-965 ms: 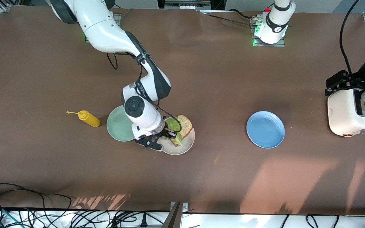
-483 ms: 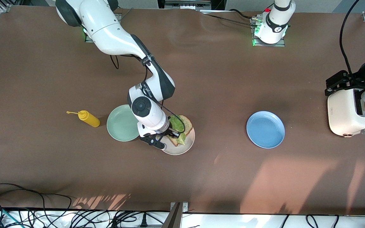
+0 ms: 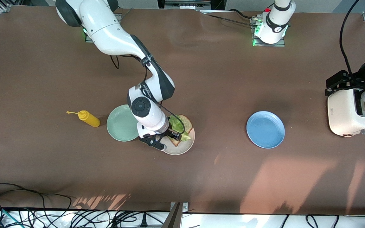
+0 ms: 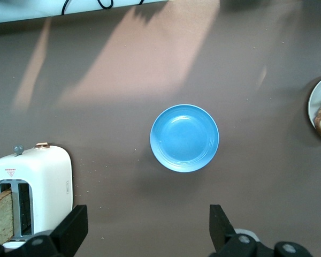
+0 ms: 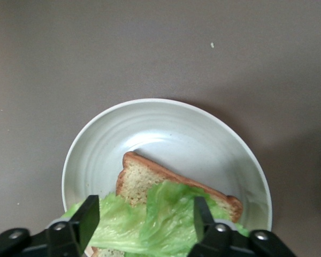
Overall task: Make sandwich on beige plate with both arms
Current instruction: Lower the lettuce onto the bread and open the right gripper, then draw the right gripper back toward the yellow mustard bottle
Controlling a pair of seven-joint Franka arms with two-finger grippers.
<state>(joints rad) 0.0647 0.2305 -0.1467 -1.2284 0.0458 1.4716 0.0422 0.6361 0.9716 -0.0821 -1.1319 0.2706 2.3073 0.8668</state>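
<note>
Right gripper [image 3: 173,136] low over the beige plate [image 3: 182,148]. One bread slice [image 3: 186,123] lies flat on the plate; the lettuce [image 3: 176,124] is draped over it, which looks deliberate, since the leaf needs bread under it before a top slice can close the sandwich. In the right wrist view my fingers [image 5: 88,217] stand wide apart, one at either side of the leaf [image 5: 155,222], clamped on nothing. I judge the lettuce as set down, though part of it is hidden under my jaws, so I can't say whether a pad brushes it.

Left gripper [image 4: 147,235] waits high over the table at the left arm's end, above the toaster [image 3: 352,115]. Its jaws are wide too, holding nothing. A second slice [image 4: 0,217] stands upright in the toaster slot; that is likely why this arm sits there, ready to draw it out.

Blue plate [image 3: 265,129] sits between toaster and beige plate. Mint plate [image 3: 121,123] lies just beside the beige one, with the mustard bottle [image 3: 88,118] farther toward the right arm's end.

Status: base and filling on, top slice not yet placed.
</note>
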